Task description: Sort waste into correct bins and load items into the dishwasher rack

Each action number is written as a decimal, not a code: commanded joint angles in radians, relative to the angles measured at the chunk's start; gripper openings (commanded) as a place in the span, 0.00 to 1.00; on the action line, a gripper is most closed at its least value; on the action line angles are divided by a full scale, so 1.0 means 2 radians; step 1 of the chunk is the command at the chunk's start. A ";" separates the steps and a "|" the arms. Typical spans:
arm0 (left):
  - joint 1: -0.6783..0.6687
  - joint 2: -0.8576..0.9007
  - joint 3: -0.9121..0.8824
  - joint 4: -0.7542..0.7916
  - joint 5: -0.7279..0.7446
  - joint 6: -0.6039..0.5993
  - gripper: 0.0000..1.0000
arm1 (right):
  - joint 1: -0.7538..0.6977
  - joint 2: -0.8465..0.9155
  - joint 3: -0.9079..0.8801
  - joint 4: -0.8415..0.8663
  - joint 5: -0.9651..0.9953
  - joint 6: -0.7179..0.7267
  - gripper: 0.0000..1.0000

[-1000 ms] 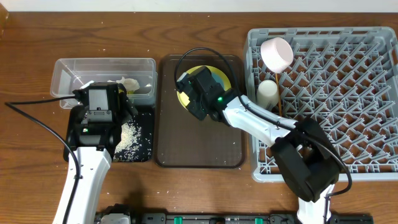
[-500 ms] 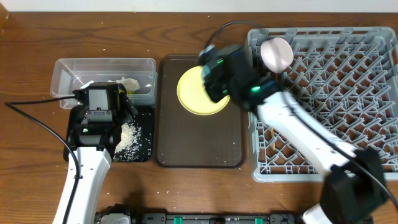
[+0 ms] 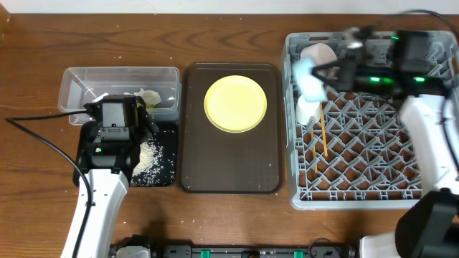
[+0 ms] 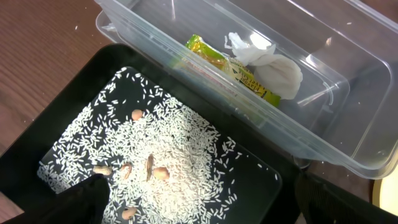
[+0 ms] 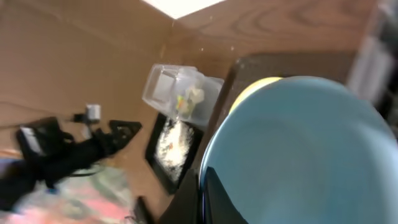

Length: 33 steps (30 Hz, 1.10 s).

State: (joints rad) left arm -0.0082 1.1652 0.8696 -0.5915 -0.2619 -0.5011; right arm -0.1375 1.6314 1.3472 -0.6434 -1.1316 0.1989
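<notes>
My right gripper (image 3: 331,72) (image 5: 202,186) is shut on the rim of the light blue bowl (image 3: 310,77) (image 5: 298,143), held blurred above the left end of the grey dishwasher rack (image 3: 373,201). In the rack lie the pinkish bowl (image 3: 320,51), the white cup (image 3: 308,111) and the chopsticks (image 3: 323,136). The yellow plate (image 3: 235,103) rests on the brown tray (image 3: 229,168). My left gripper (image 3: 117,115) (image 4: 208,202) hangs open over the black tray (image 4: 81,81), which holds rice (image 4: 168,168). The clear tub (image 4: 348,112) contains the wrapper (image 4: 230,65) and the tissue (image 4: 273,68).
A few brown nut-like bits (image 4: 160,173) lie among the rice. The left arm's cable (image 3: 43,140) trails over the table at the left. Stray grains (image 3: 197,204) dot the wood near the brown tray's back edge.
The right arm swung from over the yellow plate to the rack, carrying the blue bowl with it, so the plate now shows whole. The left arm has not moved.
</notes>
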 commanded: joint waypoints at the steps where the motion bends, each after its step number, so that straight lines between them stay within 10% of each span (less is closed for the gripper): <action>1: 0.002 0.002 0.008 0.000 -0.006 -0.005 0.98 | -0.051 -0.011 0.000 -0.032 -0.069 -0.054 0.01; 25: 0.002 0.002 0.008 0.000 -0.006 -0.005 0.98 | -0.138 -0.011 -0.106 -0.070 -0.214 -0.071 0.01; 33: 0.002 0.002 0.008 0.000 -0.006 -0.005 0.98 | -0.137 -0.011 -0.106 -0.287 -0.214 -0.283 0.01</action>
State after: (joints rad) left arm -0.0082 1.1652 0.8696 -0.5915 -0.2619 -0.5011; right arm -0.4053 1.6314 1.1351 -1.1461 -1.5150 -0.1310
